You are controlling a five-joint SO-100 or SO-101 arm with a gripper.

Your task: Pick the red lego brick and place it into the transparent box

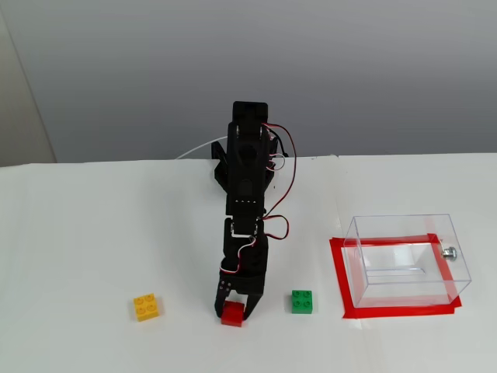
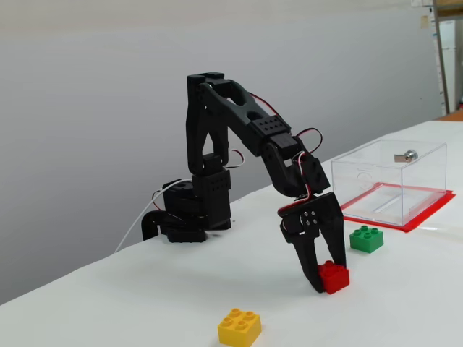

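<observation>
Bright, even light in both fixed views, soft faint shadows (slightly grainy), no glare or blur.

the black arm (image 2: 239, 119) bends forward and down; its gripper (image 1: 232, 310) stands at the table with fingers closed on the red lego brick (image 1: 231, 315).

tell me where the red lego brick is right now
In both fixed views the red lego brick sits on the white table between the gripper fingers, with the yellow brick on its left and the green brick on its right.

glossy plastic red lego brick (image 2: 333, 276), clear, seemingly plastic transparent box (image 2: 387, 173)
</observation>
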